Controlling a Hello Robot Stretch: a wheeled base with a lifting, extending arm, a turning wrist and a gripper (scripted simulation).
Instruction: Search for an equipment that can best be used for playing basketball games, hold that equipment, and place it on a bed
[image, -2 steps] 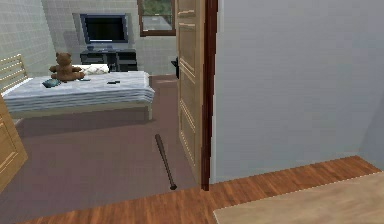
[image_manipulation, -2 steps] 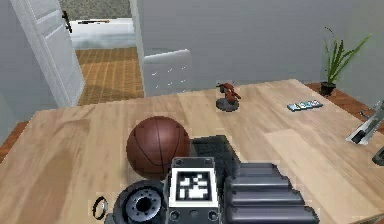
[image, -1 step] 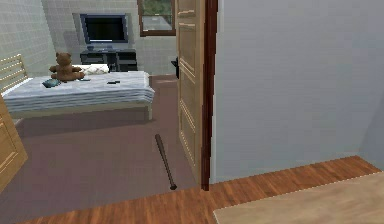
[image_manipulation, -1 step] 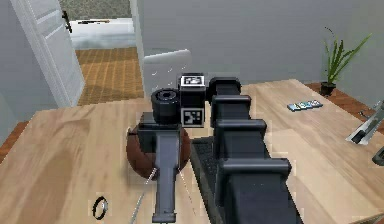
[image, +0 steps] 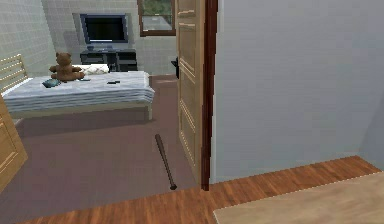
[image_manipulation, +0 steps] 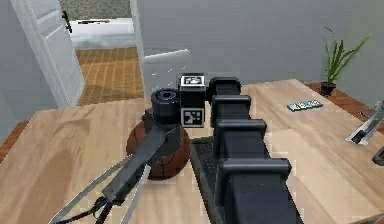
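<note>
A bed (image: 100, 92) is sitting in the far room. A round orange-brown basketball (image_manipulation: 172, 158) is showing over the wooden bench (image_manipulation: 70, 140) — the end effector (image_manipulation: 85, 208) is reaching right by it, and I cannot tell if it is holding anything. A bat (image: 165, 163) is lying on the floor.

A teddy (image: 67, 67) sits on the bed (image: 95, 97), a TV (image: 104, 28) behind it. A bat (image: 165, 162) lies on the floor (image: 100, 150) by the door (image: 190, 80). A ball (image_manipulation: 172, 158) is left of the arm (image_manipulation: 245, 170).
</note>
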